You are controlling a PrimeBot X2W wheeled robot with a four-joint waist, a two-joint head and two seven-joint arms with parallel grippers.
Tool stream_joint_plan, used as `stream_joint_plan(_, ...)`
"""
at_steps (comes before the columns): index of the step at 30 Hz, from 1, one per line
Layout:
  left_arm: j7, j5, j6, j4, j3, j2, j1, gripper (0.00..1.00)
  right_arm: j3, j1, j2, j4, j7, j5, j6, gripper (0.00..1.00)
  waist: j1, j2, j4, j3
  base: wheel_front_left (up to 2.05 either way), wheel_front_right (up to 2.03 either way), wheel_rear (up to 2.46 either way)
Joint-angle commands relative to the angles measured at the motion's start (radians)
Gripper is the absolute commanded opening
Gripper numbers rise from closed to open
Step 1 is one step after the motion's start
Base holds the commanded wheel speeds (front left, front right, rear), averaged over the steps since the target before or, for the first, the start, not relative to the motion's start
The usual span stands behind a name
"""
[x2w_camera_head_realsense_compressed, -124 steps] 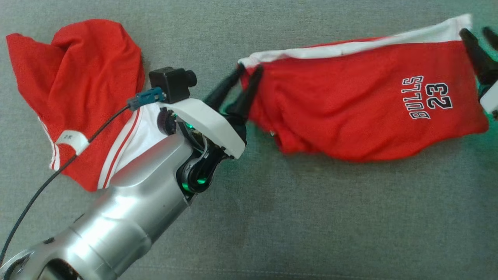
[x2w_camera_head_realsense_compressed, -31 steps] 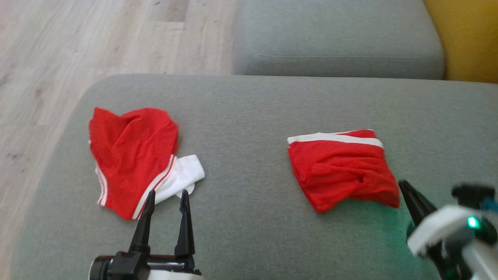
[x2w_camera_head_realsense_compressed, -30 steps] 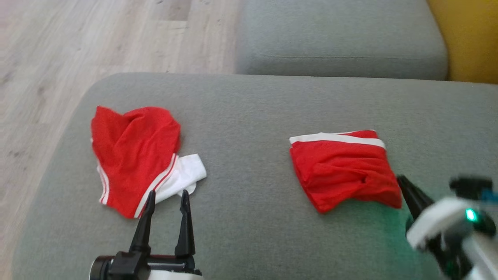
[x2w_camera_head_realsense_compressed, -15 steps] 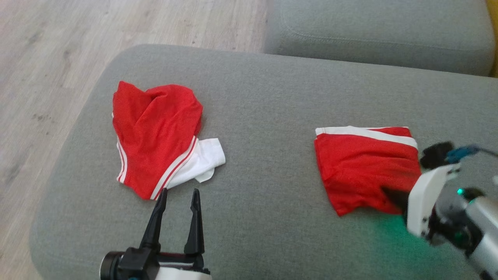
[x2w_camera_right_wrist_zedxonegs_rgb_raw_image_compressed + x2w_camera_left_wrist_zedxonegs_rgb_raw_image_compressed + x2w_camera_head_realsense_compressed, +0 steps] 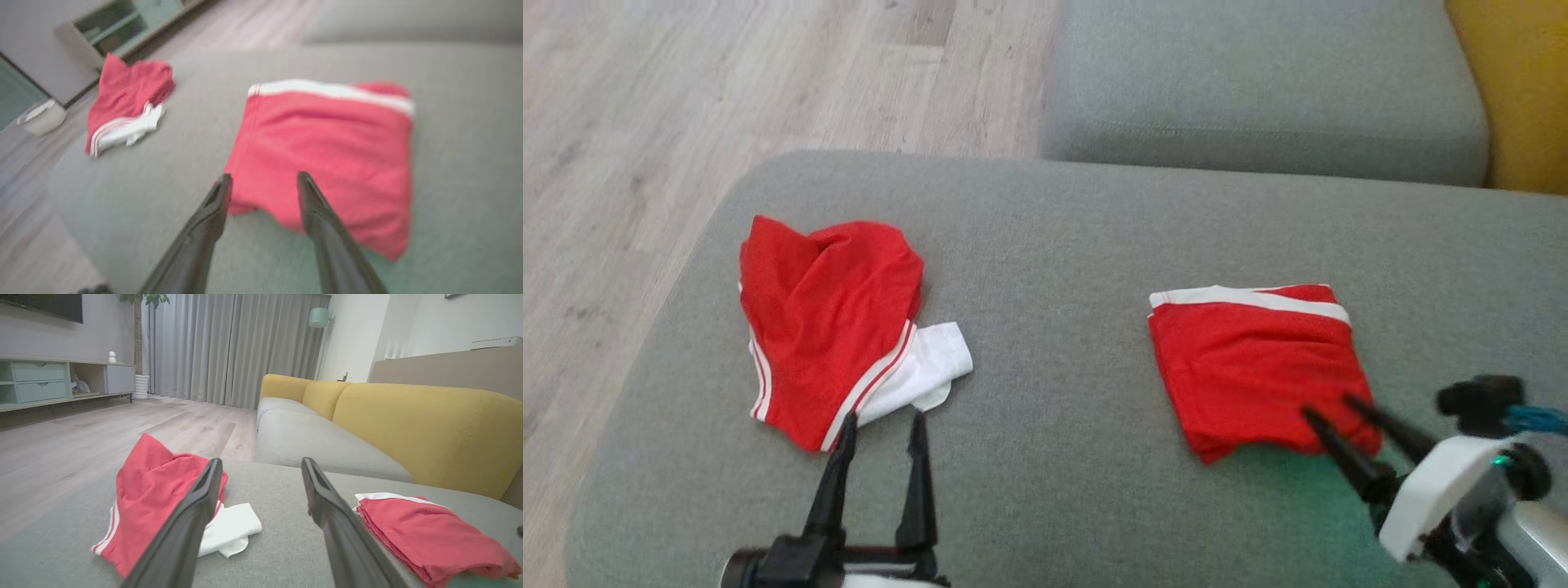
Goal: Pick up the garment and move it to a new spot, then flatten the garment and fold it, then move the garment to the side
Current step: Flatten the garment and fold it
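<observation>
The garment (image 5: 1258, 367) is a red piece with a white band, folded into a rough square on the right of the grey seat cushion (image 5: 1054, 245). It also shows in the left wrist view (image 5: 425, 535) and, blurred, in the right wrist view (image 5: 327, 143). My right gripper (image 5: 1327, 406) is open, its tips over the garment's near edge with nothing pinched between them (image 5: 263, 176). My left gripper (image 5: 883, 418) stands open and empty near the cushion's front (image 5: 261, 461).
A second red and white garment (image 5: 829, 318) lies crumpled on the cushion's left, just beyond my left fingertips. Wooden floor (image 5: 645, 122) drops off past the rounded left edge. Another grey cushion (image 5: 1258, 90) and a yellow backrest (image 5: 1527, 90) lie behind.
My right gripper's fingers have parted from shut to open at the folded garment's near right edge. The head camera has shifted; the garments lie as before. The left gripper is unchanged.
</observation>
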Motion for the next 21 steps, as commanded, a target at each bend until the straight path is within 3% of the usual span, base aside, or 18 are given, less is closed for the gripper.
stream_joint_plan(1,-0.005,0.011,0.004,-0.028,0.044,-0.008,-0.010,1.00,-0.041,0.004,0.003,0.005,-0.085,-0.052,0.007,1.00,0.0001,0.0000,-0.010,-0.015,0.00,0.00,0.00)
stream_joint_plan(6,-0.005,0.018,-0.003,-0.021,0.078,-0.006,0.027,1.00,-0.217,0.079,0.176,0.138,-0.334,-0.263,0.007,1.00,0.0001,0.0000,-0.040,-0.051,0.00,0.00,0.00)
stream_joint_plan(9,-0.005,0.024,-0.010,-0.007,0.100,-0.004,0.048,1.00,-0.352,0.122,0.289,0.175,-0.359,-0.450,0.007,1.00,0.0001,0.0000,-0.061,-0.077,0.00,0.00,0.00)
stream_joint_plan(14,-0.005,0.038,-0.034,0.031,0.129,0.002,0.075,1.00,-0.589,0.254,0.495,0.023,-0.360,-0.744,0.007,1.00,0.0001,0.0000,-0.095,-0.115,0.00,0.00,0.00)
stream_joint_plan(17,-0.005,0.050,-0.048,0.059,0.141,0.005,0.083,1.00,-0.617,0.327,0.554,-0.047,-0.361,-0.825,0.007,1.00,0.0001,0.0000,-0.111,-0.132,0.00,0.00,0.00)
stream_joint_plan(21,-0.005,0.062,-0.057,0.097,0.161,0.005,0.095,1.00,-0.598,0.384,0.574,-0.083,-0.361,-0.857,0.007,1.00,0.0001,0.0000,-0.131,-0.149,0.00,0.00,0.00)
